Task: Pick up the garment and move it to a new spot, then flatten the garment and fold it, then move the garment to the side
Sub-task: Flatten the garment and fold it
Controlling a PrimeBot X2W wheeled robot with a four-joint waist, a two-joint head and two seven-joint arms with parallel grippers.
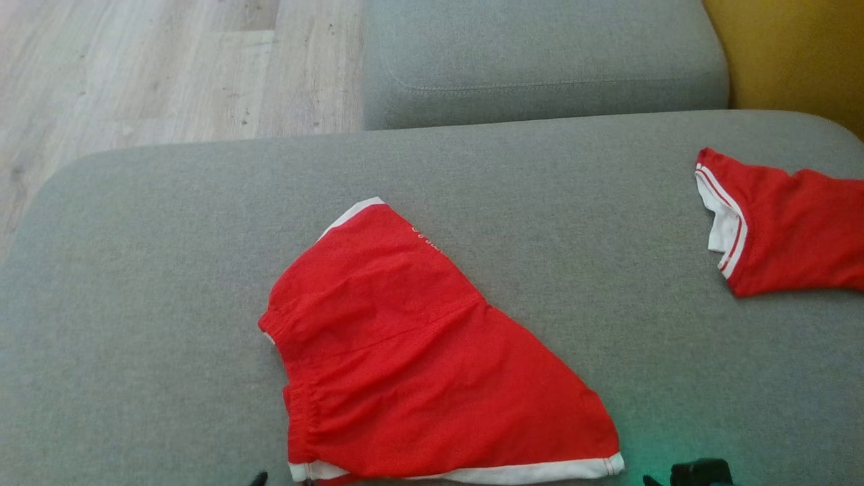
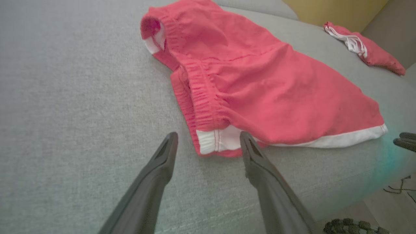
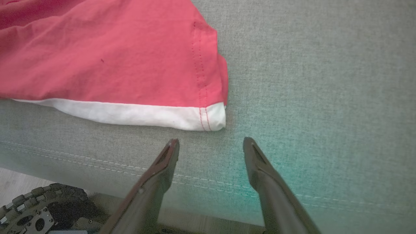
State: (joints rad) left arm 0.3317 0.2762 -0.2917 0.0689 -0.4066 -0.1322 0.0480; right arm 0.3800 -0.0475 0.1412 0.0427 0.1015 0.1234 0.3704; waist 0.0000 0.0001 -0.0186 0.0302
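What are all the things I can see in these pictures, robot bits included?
shorts: one, red with white trim, lying on the middle of the large cushion
second garment: one, red with white trim, on the large cushion, far right
large cushion: one, grey, under both garments
further cushion: one, grey, behind the large one
floor: one, pale wood, beyond the cushions on the left
yellow surface: one, mustard, far right corner
wheeled base: one, dark, below the cushion's front edge
left gripper: one, dark fingers, open, by the shorts' near-left corner
right gripper: one, dark fingers, open, by the shorts' near-right corner
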